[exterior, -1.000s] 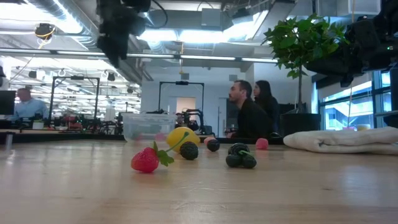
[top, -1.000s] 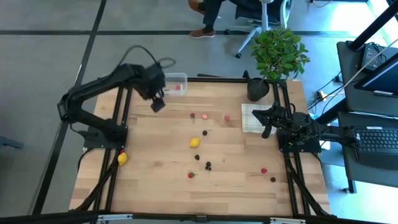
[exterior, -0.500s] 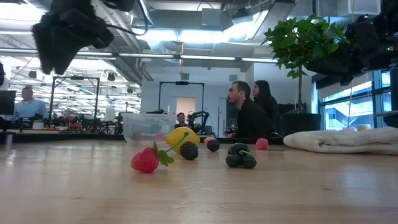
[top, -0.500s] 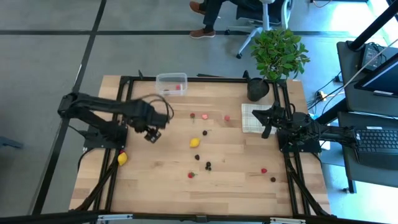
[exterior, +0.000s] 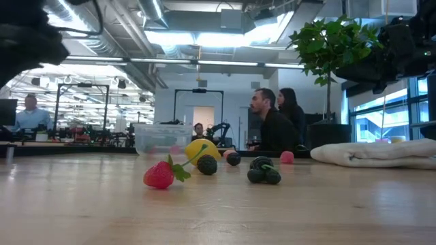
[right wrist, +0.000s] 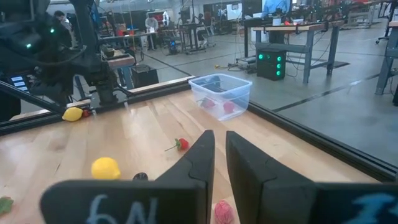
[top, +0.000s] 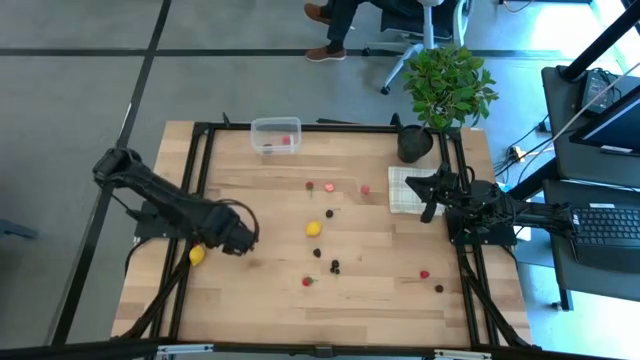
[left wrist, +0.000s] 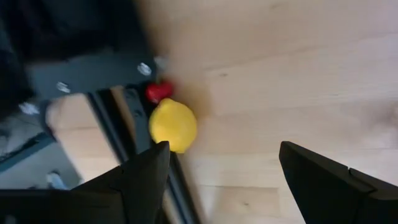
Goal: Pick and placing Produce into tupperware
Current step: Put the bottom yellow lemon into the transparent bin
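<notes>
Left gripper (top: 238,240) low over the table's left side, fingers spread wide, nothing between them; the nearest produce, a yellow lemon (left wrist: 173,126), lies against the frame rail with a red berry (left wrist: 159,91) touching it. Lemon likely light, smooth, rounded, apt to roll; best pinched across its middle. Right gripper (top: 430,207) waits over the white cloth (top: 403,190), fingers pressed together; tupperware (top: 276,136) at the far edge holds red pieces.

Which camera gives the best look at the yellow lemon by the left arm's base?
The left wrist view: the lemon sits large just beyond the tip of the left-hand finger, a red piece touching it. The high view shows it small beside the frame rail. The right wrist view shows it far off. The low view doesn't show it.
</notes>
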`<action>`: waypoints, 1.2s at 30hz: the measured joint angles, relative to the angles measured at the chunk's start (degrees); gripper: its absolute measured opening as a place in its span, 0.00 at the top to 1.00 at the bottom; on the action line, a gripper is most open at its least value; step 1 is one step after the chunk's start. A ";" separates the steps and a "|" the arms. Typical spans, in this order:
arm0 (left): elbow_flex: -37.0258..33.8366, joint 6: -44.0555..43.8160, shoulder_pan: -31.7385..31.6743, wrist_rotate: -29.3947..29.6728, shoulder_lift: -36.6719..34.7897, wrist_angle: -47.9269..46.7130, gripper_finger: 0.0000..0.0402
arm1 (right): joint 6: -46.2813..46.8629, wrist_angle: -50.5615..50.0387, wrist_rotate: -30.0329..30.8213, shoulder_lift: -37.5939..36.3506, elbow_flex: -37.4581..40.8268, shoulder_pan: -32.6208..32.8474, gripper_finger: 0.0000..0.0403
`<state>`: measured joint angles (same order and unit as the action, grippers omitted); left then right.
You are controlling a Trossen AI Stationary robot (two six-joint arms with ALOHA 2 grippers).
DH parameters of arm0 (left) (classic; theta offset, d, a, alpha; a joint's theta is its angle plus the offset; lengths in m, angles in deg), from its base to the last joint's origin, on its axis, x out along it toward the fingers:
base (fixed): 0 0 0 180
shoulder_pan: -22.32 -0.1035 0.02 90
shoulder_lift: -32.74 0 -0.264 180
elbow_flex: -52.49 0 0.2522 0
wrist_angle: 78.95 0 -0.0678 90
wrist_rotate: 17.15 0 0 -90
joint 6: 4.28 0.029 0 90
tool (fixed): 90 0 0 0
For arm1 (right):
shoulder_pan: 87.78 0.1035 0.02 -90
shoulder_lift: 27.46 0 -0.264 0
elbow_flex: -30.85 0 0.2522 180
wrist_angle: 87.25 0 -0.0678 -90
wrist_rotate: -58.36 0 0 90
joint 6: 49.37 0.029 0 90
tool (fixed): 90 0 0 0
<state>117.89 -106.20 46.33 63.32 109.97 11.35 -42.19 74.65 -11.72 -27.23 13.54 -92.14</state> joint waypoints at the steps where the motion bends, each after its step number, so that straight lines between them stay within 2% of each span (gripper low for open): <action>1: -0.64 -1.67 1.07 -0.15 0.00 0.99 0.27 | 0.00 0.00 0.00 0.00 0.00 -0.01 0.89; 9: -5.86 -13.47 7.56 -3.58 0.00 3.96 0.27 | 0.11 -0.17 0.00 0.00 0.00 -0.02 0.89; 16: -9.98 -18.66 9.86 -4.47 0.00 8.91 0.27 | 0.00 -0.22 0.00 0.00 0.00 -0.02 0.89; 36: -18.66 -19.26 9.95 -7.75 0.00 18.07 0.27 | -0.13 -0.30 0.00 0.00 0.00 -0.01 0.89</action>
<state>99.23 -125.46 56.27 55.57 109.97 29.43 -42.32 74.35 -11.72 -27.23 13.54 -92.15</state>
